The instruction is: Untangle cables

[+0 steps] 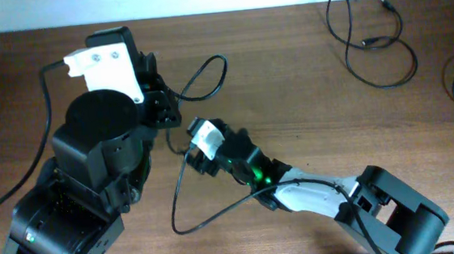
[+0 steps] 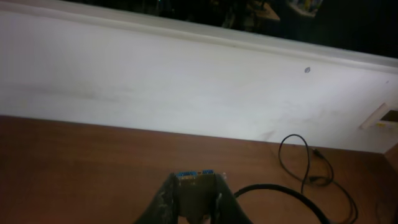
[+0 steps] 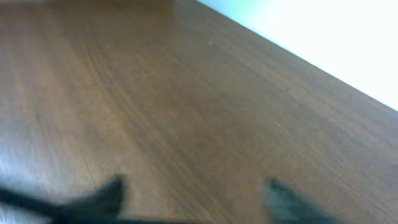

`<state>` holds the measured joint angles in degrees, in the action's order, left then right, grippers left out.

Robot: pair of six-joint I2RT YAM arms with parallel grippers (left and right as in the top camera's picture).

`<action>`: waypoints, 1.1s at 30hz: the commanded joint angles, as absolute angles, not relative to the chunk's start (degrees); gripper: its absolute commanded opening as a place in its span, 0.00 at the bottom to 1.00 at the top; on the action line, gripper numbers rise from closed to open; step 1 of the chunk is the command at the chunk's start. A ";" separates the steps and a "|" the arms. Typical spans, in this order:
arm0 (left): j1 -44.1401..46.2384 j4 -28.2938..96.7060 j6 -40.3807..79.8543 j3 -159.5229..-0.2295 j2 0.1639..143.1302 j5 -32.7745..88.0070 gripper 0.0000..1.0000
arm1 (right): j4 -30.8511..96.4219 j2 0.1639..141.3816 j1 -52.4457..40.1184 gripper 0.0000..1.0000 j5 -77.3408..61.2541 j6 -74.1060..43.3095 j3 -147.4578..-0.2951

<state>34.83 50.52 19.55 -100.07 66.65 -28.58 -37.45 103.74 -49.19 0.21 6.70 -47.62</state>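
At mid-table, your left gripper is clamped on a small tan-and-blue plug of the thin black cables.
Your right gripper sits just beside it over the brown wooden table, its fingers spread apart in a blurred view. From there one cord loops toward the far edge, and two more coiled black cords lie well apart at far right.

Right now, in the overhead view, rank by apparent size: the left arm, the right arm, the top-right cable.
1. left arm, likely inflated by nearness to the camera
2. right arm
3. top-right cable
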 commanded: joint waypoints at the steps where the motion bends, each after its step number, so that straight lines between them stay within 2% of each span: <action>1: 33.39 50.68 20.34 -100.42 66.63 -29.43 0.00 | -35.09 104.33 -49.50 0.16 2.00 3.99 -48.88; 2: 31.68 51.00 20.34 -100.42 66.65 -29.43 0.00 | -33.08 104.07 -49.50 0.04 2.00 2.83 -48.88; 5: 27.38 52.86 20.36 -100.40 67.35 -29.34 0.00 | -24.36 99.02 -49.47 0.04 1.93 -2.17 -48.88; 9: 23.38 54.11 22.09 -100.40 69.69 -24.01 0.00 | -13.04 86.35 -49.47 0.04 -4.67 -2.20 -48.88; 10: 23.29 54.08 23.07 -100.40 69.80 -23.97 0.00 | -11.35 84.53 -49.47 0.11 -7.70 -2.22 -48.88; 11: 23.29 54.02 23.33 -100.40 69.80 -23.79 0.00 | -9.93 83.29 -49.47 0.65 -11.64 -2.24 -48.88; 12: 23.29 54.06 23.29 -100.40 69.71 -23.75 0.00 | -8.93 81.82 -49.47 0.98 -18.98 -2.81 -48.88; 15: 23.16 55.75 22.26 -100.40 69.69 -23.79 0.00 | -13.80 80.88 -49.47 0.99 -32.69 -7.77 -48.88; 16: 22.98 56.31 22.24 -100.40 69.69 -23.83 0.00 | -13.67 80.97 -49.47 0.98 -31.46 -7.35 -48.88; 20: 22.55 59.48 22.31 -100.40 71.59 -23.79 0.00 | -2.33 81.78 -49.43 0.99 -5.91 -6.55 -48.86; 24: 22.55 59.27 22.33 -100.40 73.69 -23.79 0.00 | 5.34 85.76 -49.43 0.99 -1.76 -16.86 -48.88; 27: 22.55 59.22 22.37 -100.40 74.08 -23.79 0.00 | 2.11 91.74 -49.63 0.92 -0.14 -23.35 -48.88; 33: 22.55 59.24 22.52 -100.40 74.08 -23.77 0.00 | -8.43 102.87 -49.65 0.92 6.68 -28.95 -48.88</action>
<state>22.83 59.42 22.13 -100.07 74.26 -23.97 -6.22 99.48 -49.23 2.55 -25.15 -48.69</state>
